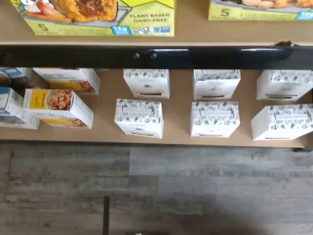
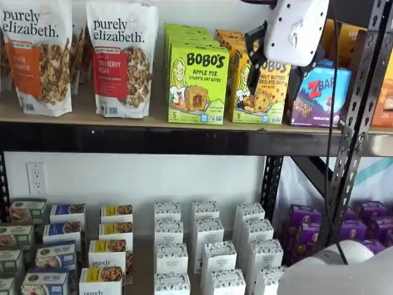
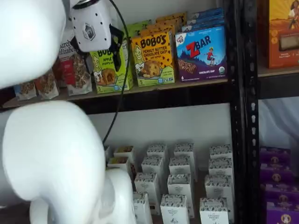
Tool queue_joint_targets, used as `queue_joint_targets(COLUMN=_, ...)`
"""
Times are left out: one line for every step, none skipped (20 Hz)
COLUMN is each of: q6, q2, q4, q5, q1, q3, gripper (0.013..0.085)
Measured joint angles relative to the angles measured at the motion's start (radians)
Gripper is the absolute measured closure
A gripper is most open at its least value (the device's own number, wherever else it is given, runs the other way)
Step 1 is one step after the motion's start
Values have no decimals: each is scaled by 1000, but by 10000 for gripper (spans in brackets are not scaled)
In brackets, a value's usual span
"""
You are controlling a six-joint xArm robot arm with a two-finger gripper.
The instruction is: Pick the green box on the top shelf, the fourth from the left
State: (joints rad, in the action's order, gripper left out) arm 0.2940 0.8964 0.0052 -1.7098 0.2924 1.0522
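The green box (image 2: 198, 83) is a lime-green Bobo's Apple Pie carton that stands upright on the top shelf (image 2: 123, 139), at the front of a row of the same cartons. It shows in both shelf views (image 3: 108, 70), and its lower front shows in the wrist view (image 1: 98, 19). My gripper (image 2: 277, 70) hangs in front of the shelf, just right of the green box and before the yellow-orange Bobo's carton (image 2: 261, 98). Its two black fingers stand apart, with that carton showing between them. It holds nothing. In a shelf view the white gripper body (image 3: 91, 25) partly covers the green box.
Purely Elizabeth granola bags (image 2: 123, 58) stand left of the green box and a blue-purple ZBar carton (image 2: 319, 95) at the right. Black uprights (image 2: 362, 92) frame the right side. Small white cartons (image 2: 206, 246) fill the lower level. The white arm (image 3: 51, 163) fills the foreground.
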Motion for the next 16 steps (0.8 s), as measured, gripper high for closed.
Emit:
queue_joint_targets(q6=10, q2=-3, q4=-4, q5=7, q1=11, q3=1, gripper=130)
queue_joint_targets(q6=18, q2=-6, q4=-9, q5=13, q1=21, q3=2, gripper=130)
queue_joint_targets(q6=28, q2=-9, q4=-13, q5=20, q1=32, q3=3, gripper=130)
queue_joint_targets(q6=36, q2=-11, q4=-17, q5=25, q1=40, q3=5, gripper=130)
queue_joint_targets(q6=44, q2=-15, q4=-21, q5=30, q1=50, q3=7, gripper=130)
queue_joint_targets(q6=52, q2=-19, q4=-24, q5=34, q1=59, q3=10, gripper=130)
queue_joint_targets(q6=62, q2=-25, q4=-29, q5=37, q1=69, q3=14, gripper=130)
queue_joint_targets(q6=72, q2=-31, q4=-36, q5=39, q1=81, q3=19, gripper=130)
queue_joint_targets(q6=82, q2=-37, q4=-45, q5=43, q1=92, q3=22, gripper=130)
queue_joint_targets(q6=95, q2=-41, q4=-59, q5=49, q1=107, q3=25, gripper=130)
queue_joint_targets(q6=105, q2=-45, q4=-69, q5=56, q1=118, q3=26, gripper=130)
queue_joint_targets(q6=117, q2=-50, q4=-83, q5=67, q1=133, q3=27, gripper=130)
queue_joint_targets(q6=126, q2=-53, q4=-93, q5=73, q1=143, q3=28, gripper=130)
queue_joint_targets(q6=136, q2=-57, q4=-105, q5=81, q1=154, q3=28, gripper=130)
queue_joint_targets(q6=146, q2=-61, q4=-116, q5=91, q1=164, q3=29, gripper=130)
queue_joint_targets(q6=154, q2=-65, q4=-127, q5=103, q1=172, q3=28, gripper=130)
